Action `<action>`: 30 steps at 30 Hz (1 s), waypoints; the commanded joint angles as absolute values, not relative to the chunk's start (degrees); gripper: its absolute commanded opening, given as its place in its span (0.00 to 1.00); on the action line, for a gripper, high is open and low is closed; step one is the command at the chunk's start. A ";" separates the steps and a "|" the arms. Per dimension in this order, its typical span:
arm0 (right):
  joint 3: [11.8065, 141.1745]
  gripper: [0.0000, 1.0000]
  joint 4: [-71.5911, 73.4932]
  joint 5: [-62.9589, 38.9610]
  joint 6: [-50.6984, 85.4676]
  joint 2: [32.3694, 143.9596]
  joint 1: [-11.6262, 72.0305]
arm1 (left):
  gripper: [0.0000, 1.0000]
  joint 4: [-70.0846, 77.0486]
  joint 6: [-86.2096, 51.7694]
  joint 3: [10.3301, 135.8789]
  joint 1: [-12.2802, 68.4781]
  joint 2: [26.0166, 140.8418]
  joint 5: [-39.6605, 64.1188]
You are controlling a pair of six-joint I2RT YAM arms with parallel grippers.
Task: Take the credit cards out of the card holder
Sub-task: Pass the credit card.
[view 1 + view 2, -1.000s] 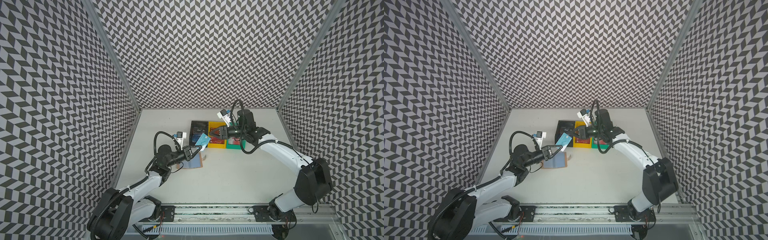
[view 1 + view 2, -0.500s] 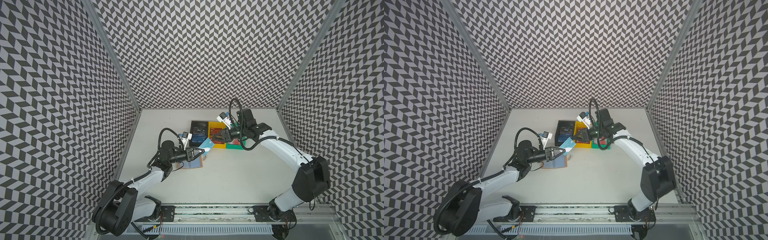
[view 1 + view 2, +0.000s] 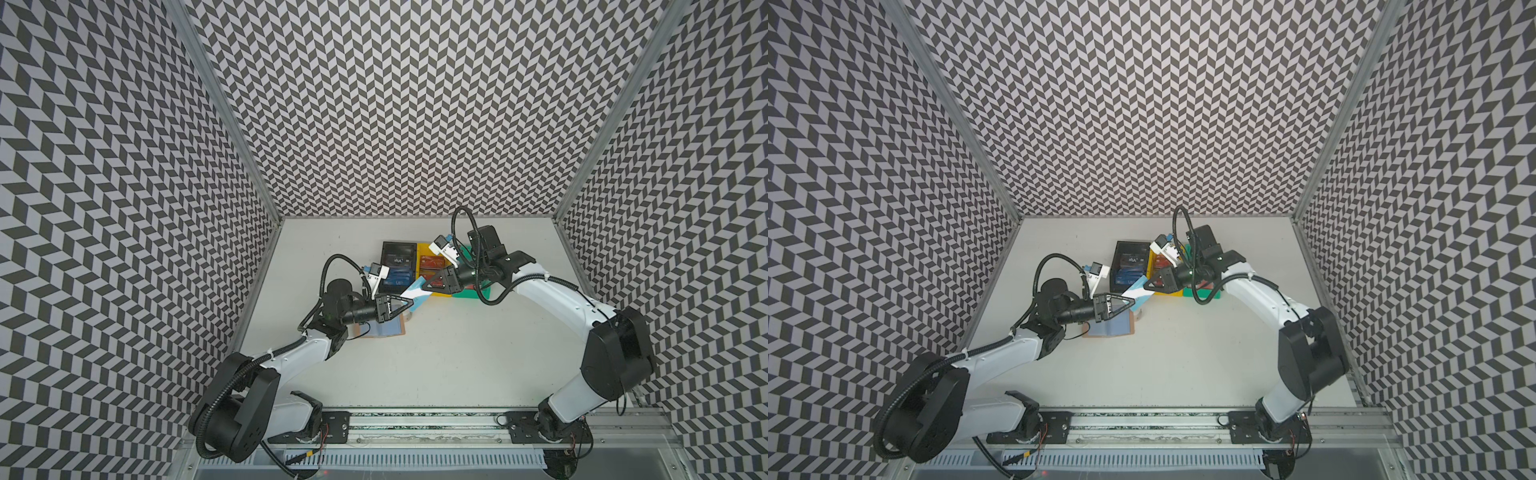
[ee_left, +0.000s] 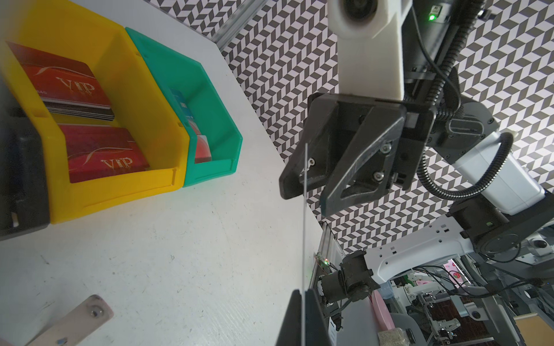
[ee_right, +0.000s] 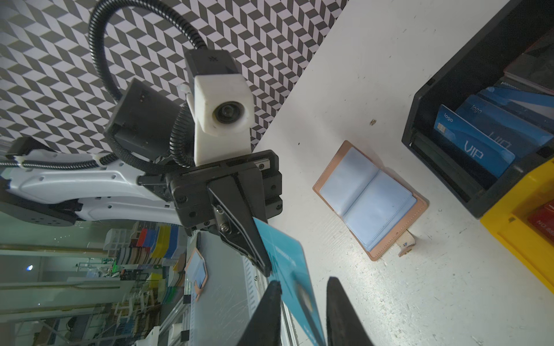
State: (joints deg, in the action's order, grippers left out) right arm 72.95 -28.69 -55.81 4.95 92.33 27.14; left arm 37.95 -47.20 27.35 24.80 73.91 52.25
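The card holder (image 5: 365, 200) lies open and flat on the desk (image 3: 457, 353), its pale blue sleeves (image 5: 347, 176) facing up and its snap tab (image 5: 404, 244) sticking out from one edge. Above the holder's far edge, clear of the desk, a teal card (image 5: 287, 257) hangs in the air between the two arms; both top views show it there (image 3: 415, 293) (image 3: 1139, 293). The left tool (image 5: 263, 266) reaches over the holder and is clamped tight on the card's near end. The right tool (image 5: 302, 296) comes in from beyond the holder; its jaws stand apart and straddle the card's other end. One finger (image 5: 269, 302) is close against the card, and a gap shows on the other side. In the left wrist view the card (image 4: 304, 239) appears edge-on as a thin line running into the right tool (image 4: 307, 197). Just beyond the holder sits a black bin (image 5: 443, 176) with blue cards (image 5: 473, 149) marked "VIP". Farther from the holder a yellow bin (image 4: 120, 191) with red cards (image 4: 99, 152) touches it, then a green bin (image 4: 215, 167).
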 commanded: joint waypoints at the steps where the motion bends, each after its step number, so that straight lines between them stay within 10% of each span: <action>1: 72.64 0.17 -26.89 -57.78 3.24 92.92 27.54 | 0.00 40.09 -47.37 29.26 25.38 74.79 52.99; 7: 72.61 0.00 -26.89 -58.71 3.54 92.73 27.52 | 0.04 38.78 -46.95 29.27 25.40 74.89 51.44; 16: 70.74 0.00 -24.60 -57.73 6.80 89.94 27.52 | 0.32 35.47 -47.04 28.09 23.96 73.50 46.88; 30: 70.54 0.00 -26.67 -41.43 16.03 85.82 17.90 | 0.49 30.45 -47.73 22.59 17.56 67.01 40.57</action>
